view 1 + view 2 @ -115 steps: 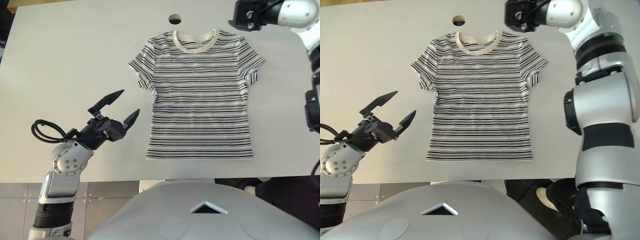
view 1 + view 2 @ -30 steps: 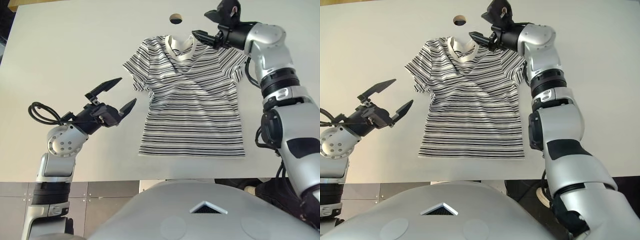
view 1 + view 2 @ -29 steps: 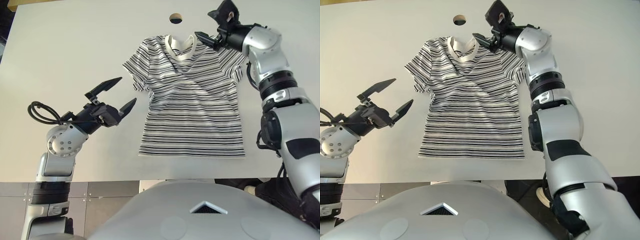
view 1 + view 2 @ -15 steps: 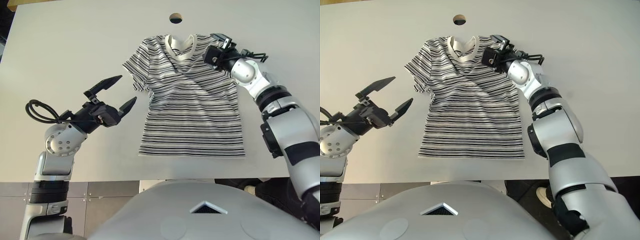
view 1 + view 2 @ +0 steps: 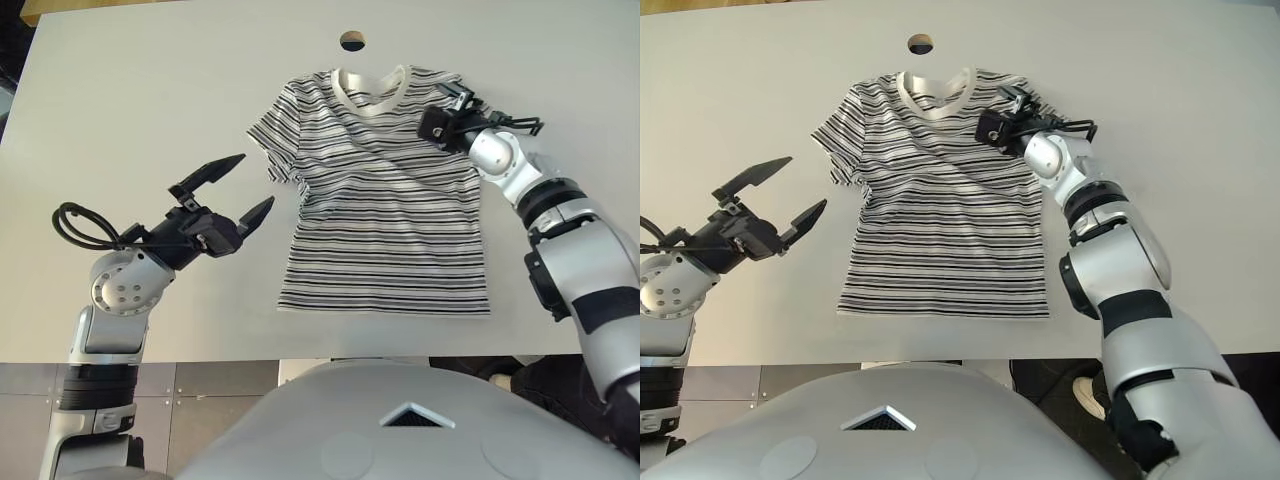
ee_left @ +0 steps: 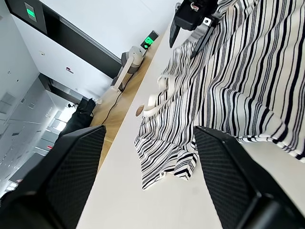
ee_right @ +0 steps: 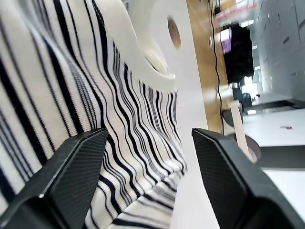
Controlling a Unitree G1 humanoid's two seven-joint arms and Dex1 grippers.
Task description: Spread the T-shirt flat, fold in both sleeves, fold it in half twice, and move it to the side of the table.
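Lying face up on the white tabletop (image 5: pixel 150 100), the striped T-shirt (image 5: pixel 385 210) has its collar toward the far edge, near a round hole (image 5: pixel 351 41), with diagonal creases across the chest. Right tool (image 7: pixel 148 136) sits low over the shirt's shoulder on the robot's right, fingers spread, pinching nothing. Left tool (image 5: pixel 255 180) hovers near the opposite sleeve, clear of the cloth, fingers spread wide.

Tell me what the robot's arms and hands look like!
The left arm and right arm are silver with black bands. The left hand and right hand are black, each with two pointed, textured fingers. A black cable loops by the left wrist.
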